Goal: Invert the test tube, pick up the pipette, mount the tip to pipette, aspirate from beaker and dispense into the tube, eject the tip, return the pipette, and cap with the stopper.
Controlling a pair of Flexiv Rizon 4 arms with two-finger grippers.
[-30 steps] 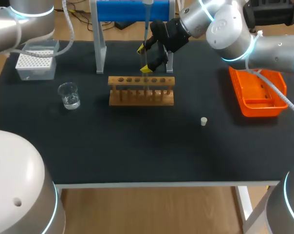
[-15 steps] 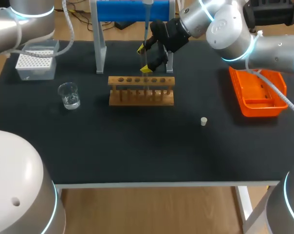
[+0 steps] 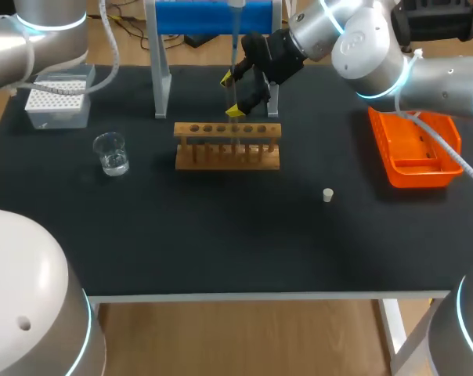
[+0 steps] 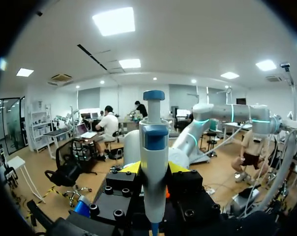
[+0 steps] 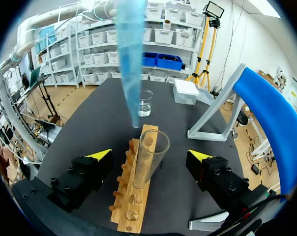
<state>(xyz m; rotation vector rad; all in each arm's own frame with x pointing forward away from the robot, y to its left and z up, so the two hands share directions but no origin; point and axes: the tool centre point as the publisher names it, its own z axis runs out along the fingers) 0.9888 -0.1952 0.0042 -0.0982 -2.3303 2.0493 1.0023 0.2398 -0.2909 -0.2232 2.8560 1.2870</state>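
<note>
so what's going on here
The left gripper holds the pipette, its tip mounted and hanging above the test tube, which stands upright in the wooden rack. The right gripper has its fingers open on either side of the tube, not touching it. The stopper lies loose on the table.

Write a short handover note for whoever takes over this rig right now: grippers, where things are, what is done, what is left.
Left gripper: shut on the pipette, tip mounted.
Right gripper: open, fingers either side of the tube, not touching.
Tube stands mouth up in the rack; the tip points down near its mouth, not inside.
Beaker with liquid, tip box and stopper are on the table.
Done: tube upright, pipette picked, tip mounted. Aspiration: cannot tell.
Left: dispense, eject tip, return pipette, cap.
</note>
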